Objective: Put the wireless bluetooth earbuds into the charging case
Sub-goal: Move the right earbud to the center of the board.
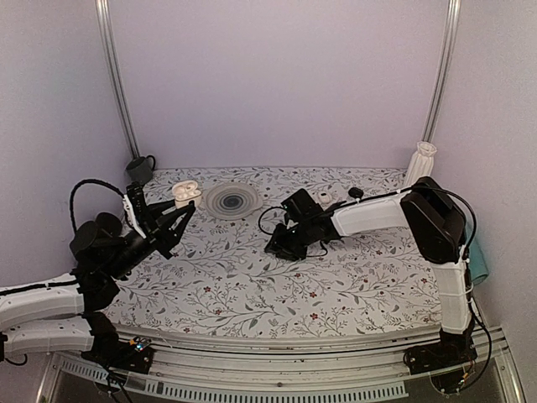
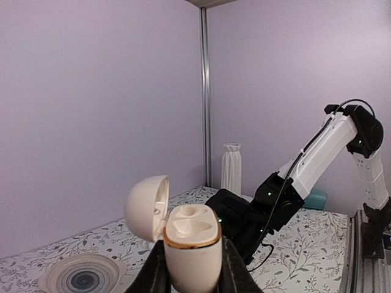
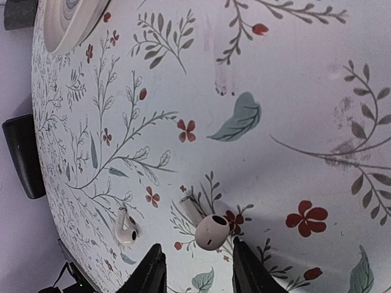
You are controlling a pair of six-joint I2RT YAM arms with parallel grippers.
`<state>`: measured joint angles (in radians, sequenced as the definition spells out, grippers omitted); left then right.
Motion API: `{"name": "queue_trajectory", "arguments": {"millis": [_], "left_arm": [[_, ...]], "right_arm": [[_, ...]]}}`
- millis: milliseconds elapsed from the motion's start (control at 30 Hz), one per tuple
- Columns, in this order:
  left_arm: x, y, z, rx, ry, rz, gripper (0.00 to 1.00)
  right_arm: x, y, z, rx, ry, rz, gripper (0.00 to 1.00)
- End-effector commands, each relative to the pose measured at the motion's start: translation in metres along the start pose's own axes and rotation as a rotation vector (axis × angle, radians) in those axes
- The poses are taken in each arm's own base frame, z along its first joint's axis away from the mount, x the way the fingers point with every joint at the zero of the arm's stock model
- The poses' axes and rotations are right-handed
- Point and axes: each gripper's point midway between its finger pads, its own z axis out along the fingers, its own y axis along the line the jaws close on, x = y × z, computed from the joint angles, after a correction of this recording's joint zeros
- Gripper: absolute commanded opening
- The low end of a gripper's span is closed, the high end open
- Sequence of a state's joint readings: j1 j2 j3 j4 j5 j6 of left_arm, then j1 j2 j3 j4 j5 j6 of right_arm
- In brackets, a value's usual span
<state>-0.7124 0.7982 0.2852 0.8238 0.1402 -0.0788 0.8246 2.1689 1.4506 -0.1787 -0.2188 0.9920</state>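
White and glossy, the charging case [image 2: 194, 235] stands upright in the air, pinched at its lower sides between the fingers [image 2: 156, 268] of the left gripper [image 2: 192, 259]. Its hinged lid [image 2: 146, 207] is swung open to the left, and the wells in the top face are exposed with nothing sitting in them. From the overhead camera the case shows at the far left of the table, raised above the floral tablecloth [image 1: 252, 285], just left of a ringed grey plate [image 1: 232, 200].

One earbud [image 3: 212, 232] lies on the cloth with its rounded head toward the right wrist camera and its stem pointing away, touching a red flower print. It sits just ahead of the gap between the right gripper [image 3: 198, 271] fingers, which stand spread apart with nothing between them. The second earbud [image 3: 126, 230] lies near it to the left, apart from it and outside the fingers.

The right gripper is lowered close to the cloth near the table's middle, well apart from the case. A dark cup [image 1: 141, 170] stands in the far left corner behind the left arm, and a ribbed white vase [image 1: 422, 159] stands in the far right corner.
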Motion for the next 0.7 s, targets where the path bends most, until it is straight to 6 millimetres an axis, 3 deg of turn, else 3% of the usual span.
{"name": "queue_trajectory", "arguments": {"millis": [0,367,667], "left_arm": [[0.003,0.005,-0.001,-0.019,0.009,0.005,0.00],[0.003,0.005,0.000,-0.021,0.015,0.003,0.00],[0.003,0.005,0.002,-0.020,0.017,-0.002,0.00]], "right_arm": [[-0.007,-0.003,0.013,-0.001,0.002,0.007,0.38],[-0.023,0.010,0.023,0.006,-0.013,-0.067,0.38],[-0.033,0.002,0.015,0.130,-0.045,-0.253,0.37]]}}
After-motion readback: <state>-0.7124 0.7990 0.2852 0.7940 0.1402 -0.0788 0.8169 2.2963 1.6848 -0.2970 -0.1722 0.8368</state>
